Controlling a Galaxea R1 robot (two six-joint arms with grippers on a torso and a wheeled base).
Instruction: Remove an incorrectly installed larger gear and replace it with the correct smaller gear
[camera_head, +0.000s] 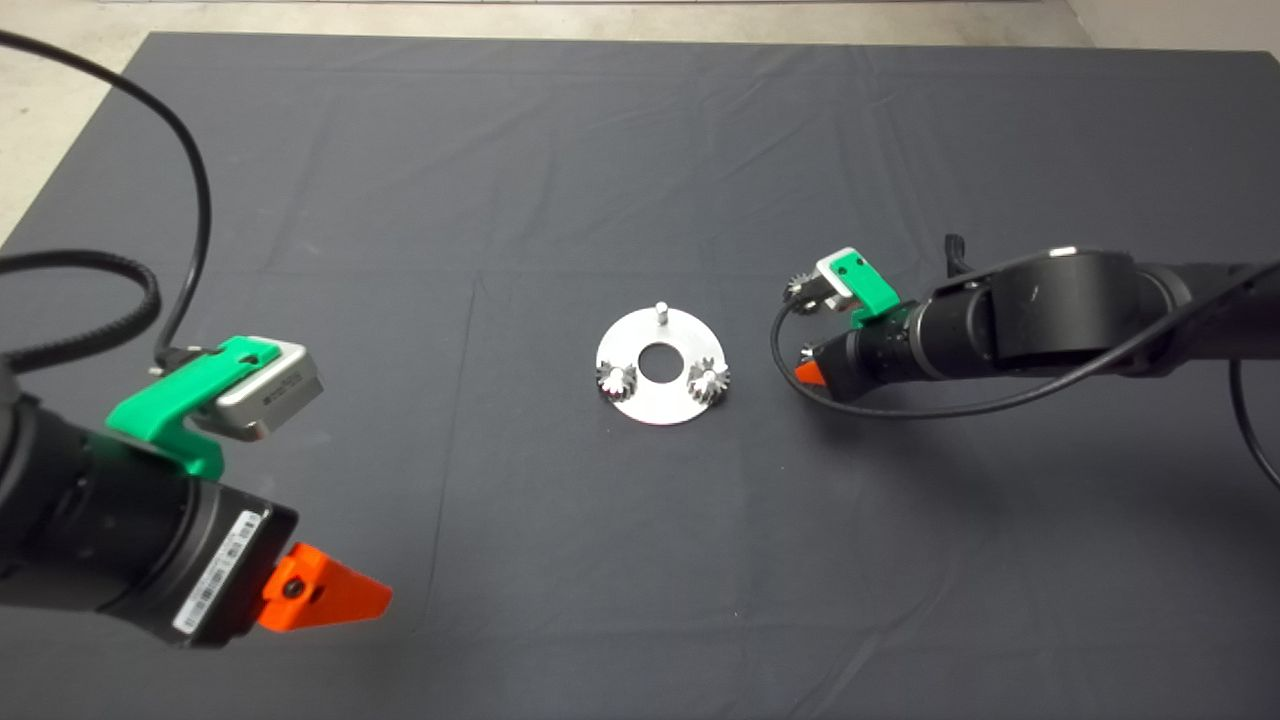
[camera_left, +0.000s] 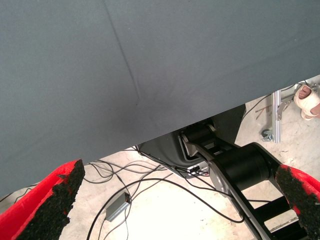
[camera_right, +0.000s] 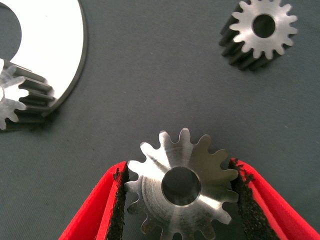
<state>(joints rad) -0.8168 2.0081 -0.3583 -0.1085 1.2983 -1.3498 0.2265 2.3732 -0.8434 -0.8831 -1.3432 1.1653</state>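
Note:
The larger gear (camera_right: 182, 192), shiny with a dark centre hole, sits between the pads of my right gripper (camera_right: 179, 166), which is shut on it with both pads touching its teeth. This gripper (camera_head: 808, 366) is low over the mat, just right of the round metal plate (camera_head: 655, 408). In the head view the gripper hides the larger gear. The smaller gear (camera_right: 259, 31) lies on the mat beside it, also seen in the head view (camera_head: 798, 288). The plate's far pin (camera_head: 660, 310) is bare. My left gripper (camera_head: 330, 597) is open and empty at the lower left.
Two shiny gears (camera_head: 617, 380) (camera_head: 708, 380) sit on pins on the plate, either side of its centre hole. One of them (camera_right: 17, 97) and the plate's edge (camera_right: 55, 45) show in the right wrist view. The left wrist view shows the mat's edge, floor cables and a person's foot (camera_left: 307, 100).

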